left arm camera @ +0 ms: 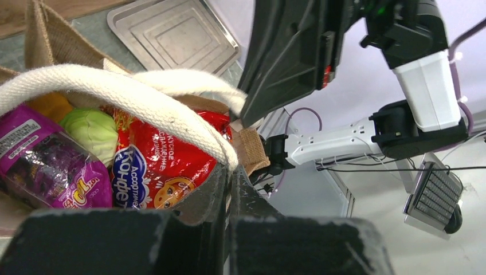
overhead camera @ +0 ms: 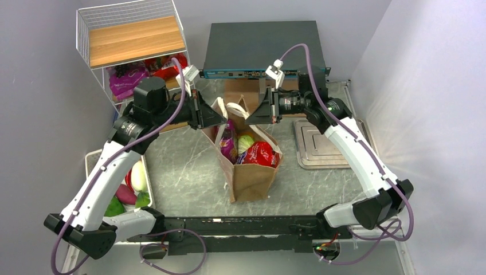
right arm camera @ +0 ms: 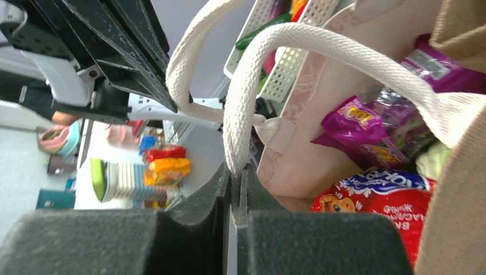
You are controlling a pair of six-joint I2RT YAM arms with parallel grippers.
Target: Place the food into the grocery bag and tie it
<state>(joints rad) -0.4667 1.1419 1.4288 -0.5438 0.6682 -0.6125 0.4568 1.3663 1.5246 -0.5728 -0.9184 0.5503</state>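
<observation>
The tan grocery bag [overhead camera: 252,177] stands upright mid-table, between the two grippers. Inside it lie a red snack packet [overhead camera: 261,153], a purple packet [overhead camera: 228,143] and a pale-green cabbage [overhead camera: 246,140]. An orange piece [left arm camera: 51,106] shows behind the cabbage [left arm camera: 94,129]. My left gripper [overhead camera: 220,119] is at the bag's top left, shut on a cream handle [left arm camera: 114,91], which is pinched at my left gripper [left arm camera: 232,169]. My right gripper [overhead camera: 250,118] faces it from the right. The right gripper [right arm camera: 238,172] is shut on the other cream handle [right arm camera: 321,43]. Both handles are pulled up above the bag's mouth.
A white wire shelf with a wooden top [overhead camera: 134,37] stands at the back left, with packets under it. A black device [overhead camera: 263,48] sits at the back. A metal tray [overhead camera: 321,143] lies right of the bag. A white basket [overhead camera: 91,157] with vegetables is at the left.
</observation>
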